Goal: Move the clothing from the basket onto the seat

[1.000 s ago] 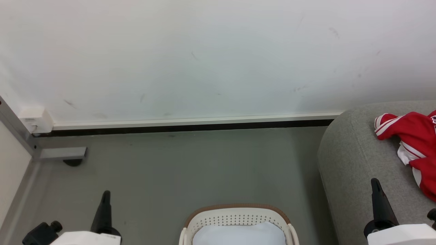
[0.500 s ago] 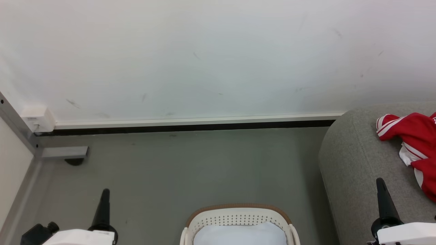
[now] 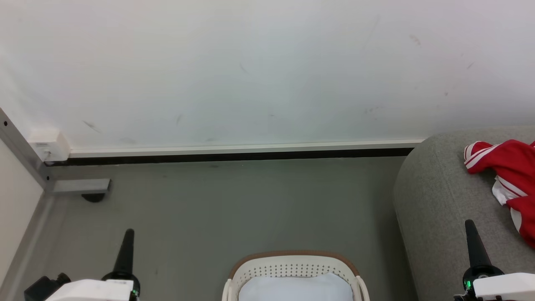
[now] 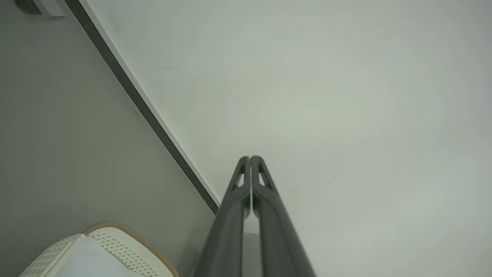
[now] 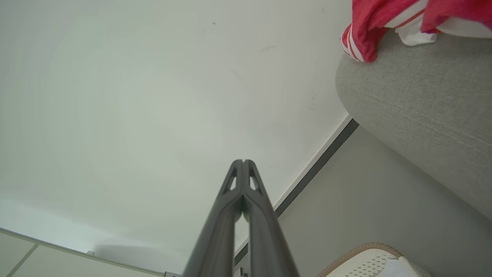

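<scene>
In the head view, the rounded white plastic laundry basket (image 3: 292, 256) with perforated walls and a tan-brown rim stands on the grey floor (image 3: 230, 205) at 6 o'clock, cut off by the bottom edge. Its pale lining (image 3: 294, 288) shows inside the part that is in view.

The large light grey textured fabric seat (image 3: 439, 200) with rounded edges fills the 3 to 5 o'clock area, just beside the basket but apart from it. The red soft-fabric clothing with white stripes (image 3: 508, 165) lies crumpled on top of the seat at 3 o'clock and runs off the right edge of the view. In the right wrist view the clothing (image 5: 369, 23) drapes over the seat's rounded shoulder (image 5: 415, 100) at 1 o'clock, and a bit of the basket rim (image 5: 361, 248) shows at 5 o'clock.

The left tool (image 3: 127, 238) rises at 7 o'clock over the floor, at 9 o'clock from the basket. In its wrist view the two dark fingers of the left tool (image 4: 250, 158) are pressed together with nothing between them, and the basket (image 4: 127, 234) sits at 7 o'clock.

The right tool (image 3: 471, 228) rises at 5 o'clock in front of the seat's side. In its wrist view the right tool (image 5: 243, 161) has its fingers together as well, holding nothing.

A white wall (image 3: 250, 71) with a dark-edged pale skirting strip (image 3: 242, 147) runs across 12 o'clock. A grey metal frame leg (image 3: 79, 186) meets the floor at 9 o'clock.
</scene>
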Motion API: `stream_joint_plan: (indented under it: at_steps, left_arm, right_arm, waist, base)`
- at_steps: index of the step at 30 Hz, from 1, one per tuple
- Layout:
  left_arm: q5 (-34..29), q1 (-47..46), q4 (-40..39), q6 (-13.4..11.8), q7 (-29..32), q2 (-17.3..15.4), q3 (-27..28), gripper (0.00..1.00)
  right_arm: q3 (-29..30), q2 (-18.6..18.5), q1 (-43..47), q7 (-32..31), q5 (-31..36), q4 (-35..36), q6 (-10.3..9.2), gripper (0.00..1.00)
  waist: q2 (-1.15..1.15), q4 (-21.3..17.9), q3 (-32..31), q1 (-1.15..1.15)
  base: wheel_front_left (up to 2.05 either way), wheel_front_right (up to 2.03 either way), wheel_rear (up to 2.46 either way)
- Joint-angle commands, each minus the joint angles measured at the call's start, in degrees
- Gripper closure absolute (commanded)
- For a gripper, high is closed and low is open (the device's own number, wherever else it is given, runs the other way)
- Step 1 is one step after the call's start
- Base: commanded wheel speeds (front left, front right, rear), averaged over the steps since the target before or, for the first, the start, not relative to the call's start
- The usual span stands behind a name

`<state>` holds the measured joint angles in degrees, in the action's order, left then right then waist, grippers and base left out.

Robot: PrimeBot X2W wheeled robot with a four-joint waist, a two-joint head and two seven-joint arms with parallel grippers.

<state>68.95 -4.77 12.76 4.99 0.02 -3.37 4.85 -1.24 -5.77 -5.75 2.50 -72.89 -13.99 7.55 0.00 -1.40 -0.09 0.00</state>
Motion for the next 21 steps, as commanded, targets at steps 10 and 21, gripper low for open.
stream_joint_plan:
  at_steps: [10, 21]
  left_arm:
    - [6.13, -1.21, -1.12, -0.25, 1.81, -0.05, 0.66, 1.0]
    - [11.08, -1.28, -1.56, -0.5, 3.22, 0.08, 1.06, 1.0]
  right_arm:
    - [0.64, -1.02, -1.39, -1.05, -6.63, 0.14, -0.07, 1.0]
    - [0.8, -1.36, -1.44, -1.93, -12.23, 0.02, -0.08, 1.0]
  waist:
    - [0.0, 0.27, 0.0, 0.0]
    - [0.0, 0.56, -0.01, 0.0]
  base:
    - [0.0, 0.0, 0.0]
    - [0.0, 0.0, 0.0]
